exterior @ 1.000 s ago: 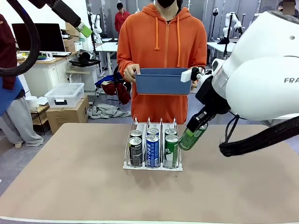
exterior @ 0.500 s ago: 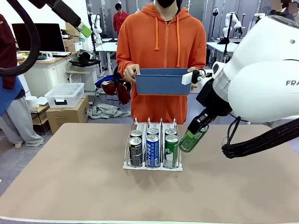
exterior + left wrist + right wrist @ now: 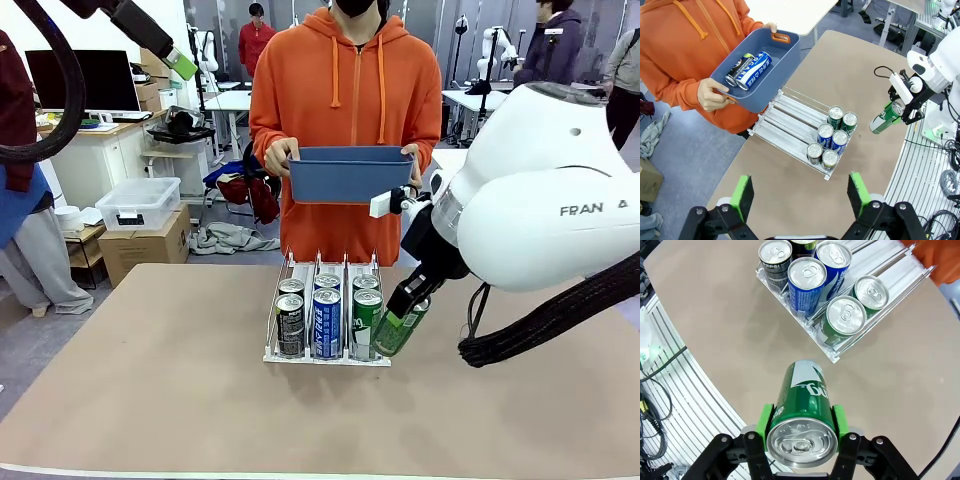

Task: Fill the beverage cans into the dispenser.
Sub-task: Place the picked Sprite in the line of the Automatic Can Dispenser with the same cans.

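While the right gripper [image 3: 801, 421] reaches over the table [image 3: 730, 325], its green pads [image 3: 766, 421] clamp a green can [image 3: 802, 400] by the sides near its silver top, and the body sticks out past the fingertips. From the front the can hangs tilted, base toward the dispenser [image 3: 326, 358], near its front right corner. The left wrist view shows a gap between them. Six cans [image 3: 327, 322] stand upright at the dispenser's front, two per lane, the front row black, blue, green. Beyond, a person [image 3: 340, 80] holds a blue bin [image 3: 348, 175] in both hands [image 3: 282, 155]. A black can [image 3: 739, 70] and a blue can [image 3: 756, 69] lie inside. The left gripper [image 3: 801, 194] hangs high above, jaws spread wide around nothing.
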Robot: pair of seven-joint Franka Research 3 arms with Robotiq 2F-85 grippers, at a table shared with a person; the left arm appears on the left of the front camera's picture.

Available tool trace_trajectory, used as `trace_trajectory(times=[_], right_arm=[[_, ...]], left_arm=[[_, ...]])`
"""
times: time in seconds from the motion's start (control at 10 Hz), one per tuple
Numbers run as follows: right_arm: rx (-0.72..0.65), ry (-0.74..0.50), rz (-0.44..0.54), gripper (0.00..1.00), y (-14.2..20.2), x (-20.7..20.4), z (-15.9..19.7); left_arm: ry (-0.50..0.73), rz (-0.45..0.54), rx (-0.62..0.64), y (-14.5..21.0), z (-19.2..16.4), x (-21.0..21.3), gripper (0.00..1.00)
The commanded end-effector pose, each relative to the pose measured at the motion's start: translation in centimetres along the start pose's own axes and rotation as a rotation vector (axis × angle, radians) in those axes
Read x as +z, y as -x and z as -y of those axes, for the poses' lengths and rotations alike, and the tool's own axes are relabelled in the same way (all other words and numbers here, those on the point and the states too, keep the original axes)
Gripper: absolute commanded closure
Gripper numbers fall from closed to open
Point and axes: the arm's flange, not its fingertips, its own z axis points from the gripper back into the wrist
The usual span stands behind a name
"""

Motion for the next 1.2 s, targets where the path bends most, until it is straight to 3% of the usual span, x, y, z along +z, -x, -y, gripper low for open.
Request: trace_trajectory(times=[0.0, 0.3, 1.1], right_arm=[[-0.021, -0.004, 0.03, 0.42, -0.8, -1.4, -0.5], [-0.032, 0.025, 0.04, 0.42, -2.2, -3.6, 0.1], [-0.034, 0.082, 0.069, 0.42, -7.2, -5.3, 5.9]], left_arm=[[0.004, -0.006, -0.004, 0.1, 0.1, 0.1, 0.0], [0.004, -0.006, -0.004, 0.1, 0.1, 0.1, 0.0], [0.004, -0.006, -0.004, 0.1, 0.1, 0.1, 0.0]])
